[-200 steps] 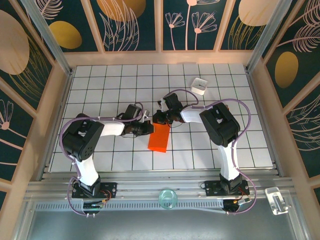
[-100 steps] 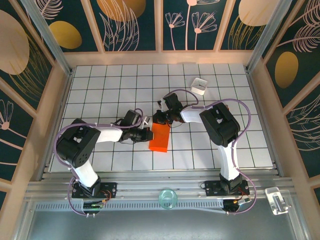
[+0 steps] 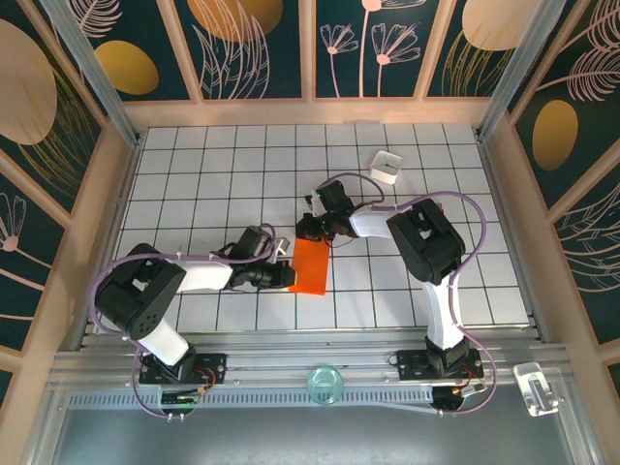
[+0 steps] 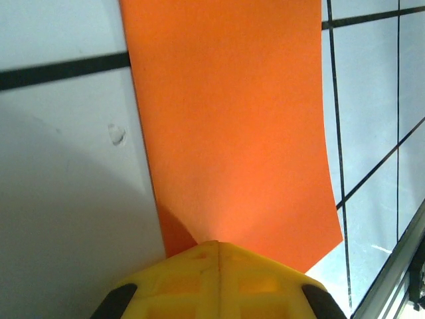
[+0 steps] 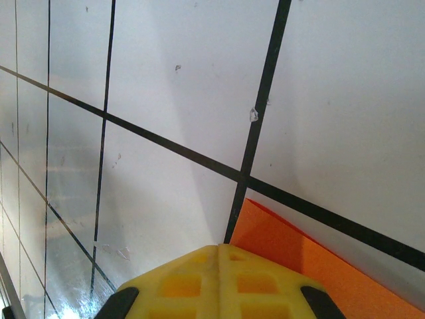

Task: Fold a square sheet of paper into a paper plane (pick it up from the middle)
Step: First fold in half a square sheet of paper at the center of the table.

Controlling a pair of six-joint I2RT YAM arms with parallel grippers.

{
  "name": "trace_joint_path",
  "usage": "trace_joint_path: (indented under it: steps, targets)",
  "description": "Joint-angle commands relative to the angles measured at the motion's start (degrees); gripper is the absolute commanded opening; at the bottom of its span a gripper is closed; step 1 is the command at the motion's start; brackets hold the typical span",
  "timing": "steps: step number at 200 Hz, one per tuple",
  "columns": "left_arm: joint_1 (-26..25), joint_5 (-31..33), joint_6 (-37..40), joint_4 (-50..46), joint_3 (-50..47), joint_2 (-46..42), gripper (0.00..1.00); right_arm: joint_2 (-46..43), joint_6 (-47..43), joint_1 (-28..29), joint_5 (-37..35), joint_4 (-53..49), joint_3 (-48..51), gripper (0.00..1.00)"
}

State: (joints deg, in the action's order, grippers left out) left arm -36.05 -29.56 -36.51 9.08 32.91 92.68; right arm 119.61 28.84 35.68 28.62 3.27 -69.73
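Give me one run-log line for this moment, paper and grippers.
paper: folded, flat on table | left gripper: shut, tip at its left edge | right gripper: shut, tip at far corner

Bright, even overhead light; top view sharp.
Soft grey shadows fall on the white gridded bench (image 3: 194, 174) beneath my arms; glare streaks its glossy tiles near my right gripper (image 5: 219, 256), whose yellow tips look slightly blurred.

We see the square sheet of paper (image 3: 310, 265) in plain bright orange-red, on a white table (image 3: 194, 165) gridded in black. Beyond the sheet are a white box (image 3: 387, 166) and dark teal walls (image 3: 260, 82) patterned with gold ovals.
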Motion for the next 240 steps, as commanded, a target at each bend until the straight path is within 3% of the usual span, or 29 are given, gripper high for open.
trace_joint_path:
  steps: [1, 78, 120, 147, 184, 240]
  targets:
    - [-2.14, -3.32, -1.88, -10.79, -4.11, 0.19, 0.00, 3.57, -1.07, -0.91, -8.23, -6.71, 1.27, 0.00]
    - [-4.14, -4.10, -4.27, -12.03, -8.21, -4.66, 0.00, 3.79, -1.57, -0.91, -8.15, -7.02, 0.94, 0.00]
    - [-3.76, -4.50, -1.48, -15.84, -1.97, -12.79, 0.00, 2.48, -5.09, -1.01, -5.66, -7.64, -0.25, 0.00]
    - [-0.11, -2.43, -7.36, -7.20, -0.88, -15.73, 0.11, -0.81, -9.28, -1.23, -0.80, -9.05, -3.37, 0.00]
    - [1.62, 2.14, -13.40, 0.80, 0.61, -9.04, 0.17, -10.04, -11.43, -3.95, 5.19, -10.41, -1.60, 0.10]
    - [-2.02, 3.07, -15.62, 5.08, 1.50, -0.10, 0.05, -27.42, -10.48, -11.36, 1.04, -12.55, 15.06, 0.19]
